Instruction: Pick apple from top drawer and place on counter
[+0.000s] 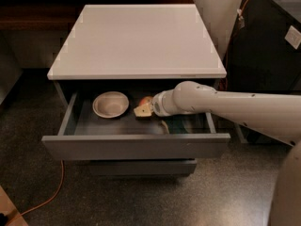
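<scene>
dim room, white counter (136, 39) over the pulled-out top drawer (136, 146). inside, the apple (146, 100) lies just behind my gripper (142, 110), toward the drawer's back; my grip i cannot tell.

A smooth white tubular arm (235, 108) is seen, rounded at the joint, dotted with small dark marks and pale at the wrist. The white gripper (142, 110) is placed inside the drawer (136, 145).

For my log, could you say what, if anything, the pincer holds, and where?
It cannot be told; the pincer is beside the apple inside the top drawer.
</scene>
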Controlling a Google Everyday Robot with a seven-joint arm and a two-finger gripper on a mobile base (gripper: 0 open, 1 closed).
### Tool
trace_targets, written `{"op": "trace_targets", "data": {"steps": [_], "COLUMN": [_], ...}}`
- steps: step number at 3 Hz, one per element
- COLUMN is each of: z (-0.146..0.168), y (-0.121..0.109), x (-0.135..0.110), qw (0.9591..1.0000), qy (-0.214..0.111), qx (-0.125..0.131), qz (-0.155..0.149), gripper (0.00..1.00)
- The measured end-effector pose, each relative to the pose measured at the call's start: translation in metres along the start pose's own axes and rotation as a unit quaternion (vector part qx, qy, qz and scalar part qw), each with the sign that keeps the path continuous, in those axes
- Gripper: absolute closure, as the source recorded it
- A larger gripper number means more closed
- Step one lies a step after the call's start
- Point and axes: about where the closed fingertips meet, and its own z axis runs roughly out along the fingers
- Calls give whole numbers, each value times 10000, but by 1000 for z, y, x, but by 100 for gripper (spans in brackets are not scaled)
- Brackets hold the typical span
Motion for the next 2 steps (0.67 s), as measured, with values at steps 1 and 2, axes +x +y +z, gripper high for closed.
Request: {"op": "trace_targets", "data": {"steps": [1, 2], "z": [-34, -60], "y": [56, 98], "x": [1, -13], "qw": [9972, 9890], "qy": [-93, -139], "qx": [-707, -1373], "qz": [-216, -529], "gripper": [100, 100]}}
